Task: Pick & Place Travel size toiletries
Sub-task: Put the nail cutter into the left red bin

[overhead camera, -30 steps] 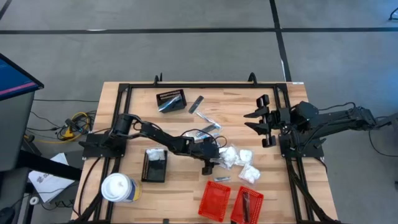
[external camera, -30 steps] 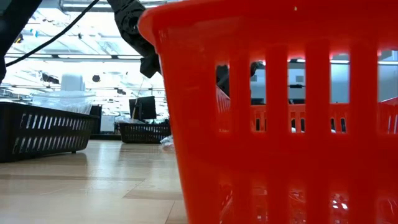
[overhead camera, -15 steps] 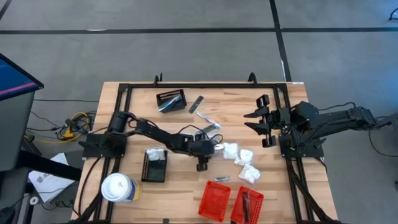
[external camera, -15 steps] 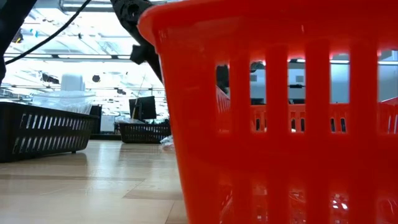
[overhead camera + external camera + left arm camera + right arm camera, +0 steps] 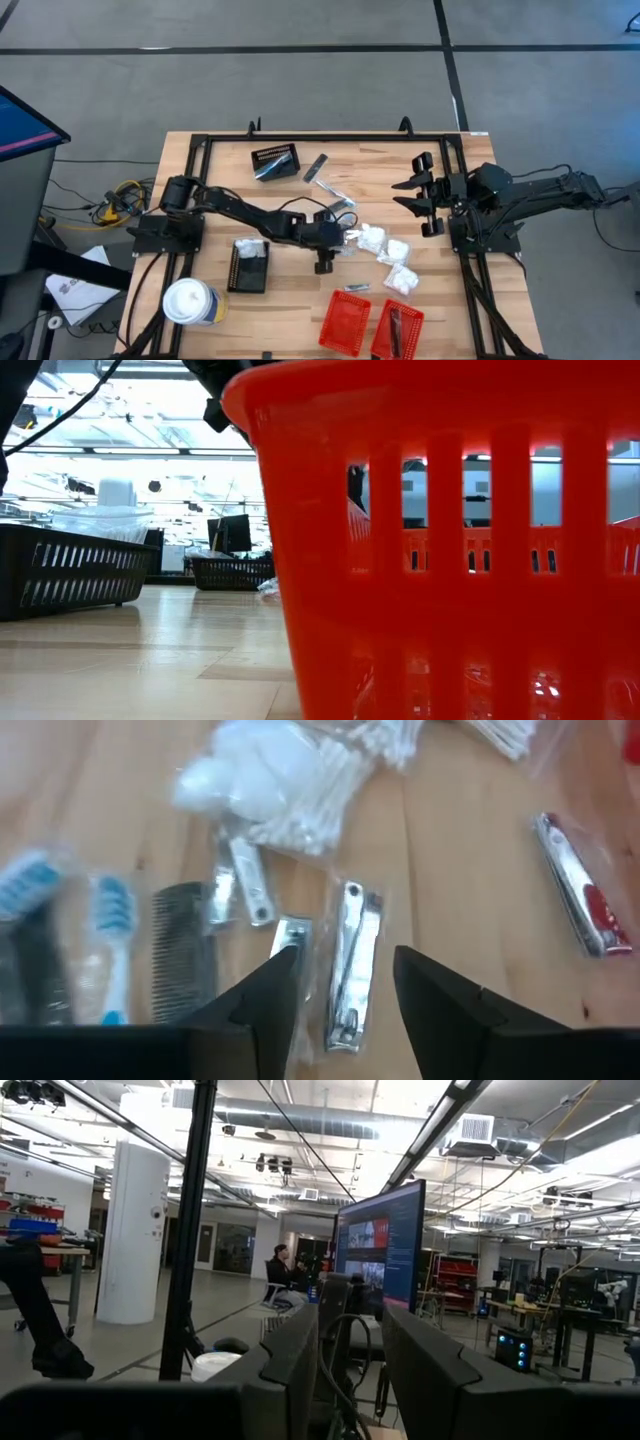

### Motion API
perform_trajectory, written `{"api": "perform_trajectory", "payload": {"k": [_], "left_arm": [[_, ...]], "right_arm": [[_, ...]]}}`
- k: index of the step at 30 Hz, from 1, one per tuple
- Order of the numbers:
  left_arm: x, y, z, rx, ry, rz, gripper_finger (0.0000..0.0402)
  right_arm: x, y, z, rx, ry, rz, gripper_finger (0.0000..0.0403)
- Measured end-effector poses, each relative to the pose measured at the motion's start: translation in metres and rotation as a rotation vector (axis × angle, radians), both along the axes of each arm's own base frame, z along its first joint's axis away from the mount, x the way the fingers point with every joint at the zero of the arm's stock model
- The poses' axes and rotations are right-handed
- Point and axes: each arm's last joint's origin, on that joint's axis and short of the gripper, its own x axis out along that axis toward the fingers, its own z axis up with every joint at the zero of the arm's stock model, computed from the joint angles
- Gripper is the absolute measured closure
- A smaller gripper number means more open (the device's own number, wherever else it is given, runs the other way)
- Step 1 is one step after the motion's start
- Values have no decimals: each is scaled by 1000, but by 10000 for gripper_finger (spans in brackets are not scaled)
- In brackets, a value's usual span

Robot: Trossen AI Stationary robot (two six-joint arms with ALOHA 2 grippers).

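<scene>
Nail clippers, silvery steel in a clear wrap [image 5: 350, 965], lie flat on the pale wooden table [image 5: 300, 290] near its middle, beside white packets [image 5: 372, 238]. Left gripper [image 5: 342, 982] hangs over them, jaws parted either side, gripping nothing. Best to centre on the clipper alone, clear of its neighbouring one, then descend. Right gripper [image 5: 420, 195] waits aloft at the table's right edge, jaws apart.

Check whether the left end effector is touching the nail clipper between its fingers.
Apart. The left wrist view shows the left end effector open, with wood visible between each finger and the nail clipper.
</scene>
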Motion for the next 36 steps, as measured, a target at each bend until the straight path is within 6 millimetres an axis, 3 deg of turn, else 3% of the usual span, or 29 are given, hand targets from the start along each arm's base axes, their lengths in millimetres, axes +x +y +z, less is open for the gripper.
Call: {"api": "perform_trajectory", "payload": {"k": [14, 26, 36], "left_arm": [[-18, -1, -29, -6, 10, -80, 251], [-13, -12, -27, 49, -71, -178, 251], [0, -13, -50, 66, -45, -209, 230]], "right_arm": [[0, 0, 0, 0, 0, 0, 294], [0, 0, 0, -4, -1, -2, 294], [0, 0, 0, -7, -4, -2, 294]]}}
